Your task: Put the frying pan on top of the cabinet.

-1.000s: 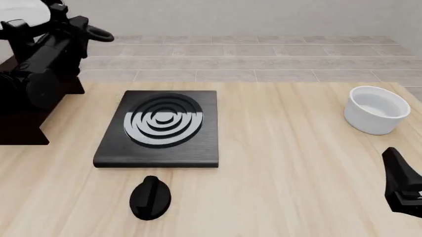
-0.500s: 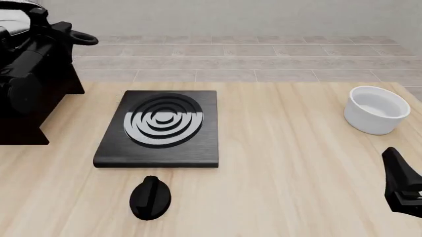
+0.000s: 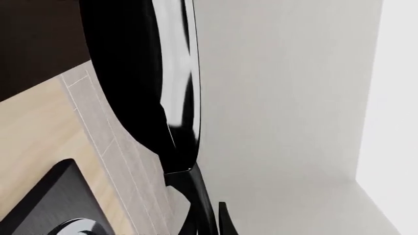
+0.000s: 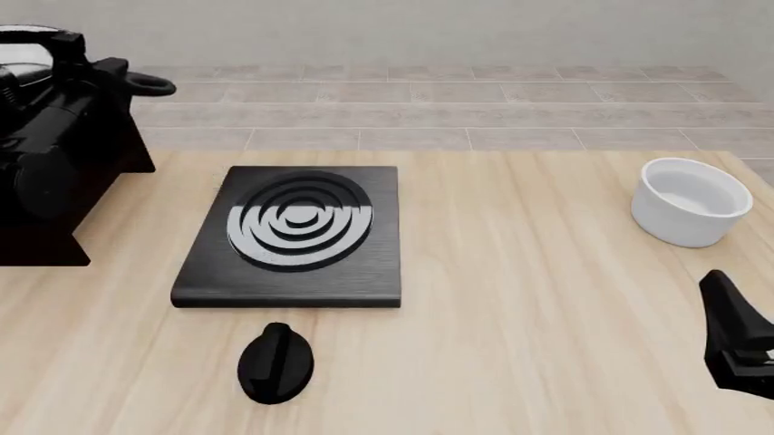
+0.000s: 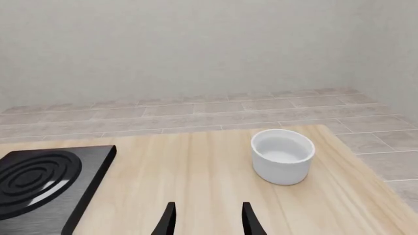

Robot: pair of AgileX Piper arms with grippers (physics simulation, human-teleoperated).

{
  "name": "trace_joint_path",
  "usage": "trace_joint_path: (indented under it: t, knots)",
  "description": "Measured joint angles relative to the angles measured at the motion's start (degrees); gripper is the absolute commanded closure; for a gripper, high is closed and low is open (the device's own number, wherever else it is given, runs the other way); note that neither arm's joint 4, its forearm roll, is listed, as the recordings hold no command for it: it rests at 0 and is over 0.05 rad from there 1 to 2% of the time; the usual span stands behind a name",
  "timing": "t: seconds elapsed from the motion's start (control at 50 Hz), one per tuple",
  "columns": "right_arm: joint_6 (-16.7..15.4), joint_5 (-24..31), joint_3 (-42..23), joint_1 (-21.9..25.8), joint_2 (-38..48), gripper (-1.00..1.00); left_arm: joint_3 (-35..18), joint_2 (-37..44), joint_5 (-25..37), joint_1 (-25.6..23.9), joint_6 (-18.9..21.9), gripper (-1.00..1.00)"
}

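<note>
1. Overhead, the small glossy black round frying pan (image 4: 31, 45) is carried by the left gripper (image 4: 67, 86) above the large dark brown boxy wooden cabinet (image 4: 54, 227); contact with the flat top cannot be judged.
2. Its long thin handle ends in a loop (image 4: 151, 86) pointing toward the table's middle. The fingers are hidden (their grip cannot be told).
3. The right gripper (image 5: 205, 220) is parked low, fingers parted around nothing.
4. Left unused: a flat black square stove plate (image 4: 290, 236) with silver rings, a black oval knob (image 4: 275, 362), a smooth white bowl (image 4: 691, 201).
</note>
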Motion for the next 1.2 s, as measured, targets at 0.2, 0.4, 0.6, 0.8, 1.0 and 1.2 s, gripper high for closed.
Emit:
trace_joint_path:
  t: [0.2,0.4,0.6,0.8,1.0,1.2]
  knots:
    - [-0.11,-0.24,0.0,0.04,0.33,-1.0,0.23,0.58,0.11,0.51,-0.62,1.0]
    - [-0.1,-0.16,0.0,0.02,0.29,-1.0,0.16,1.55,0.07,0.83,-0.94,1.0]
    - [-0.08,0.27,0.0,-0.02,-0.13,-1.0,0.05,2.56,-0.21,1.07,-1.3,1.0]
    - [-0.07,0.13,0.01,-0.1,0.06,-1.0,-0.43,4.48,-0.97,1.29,-1.57,1.0]
    - [-0.11,0.05,0.01,-0.17,0.23,-1.0,-0.81,5.97,-1.73,1.59,-1.9,1.0]
    - [-0.17,0.03,0.0,-0.2,0.34,-1.0,-1.2,7.08,-2.11,2.07,-2.01,1.0]
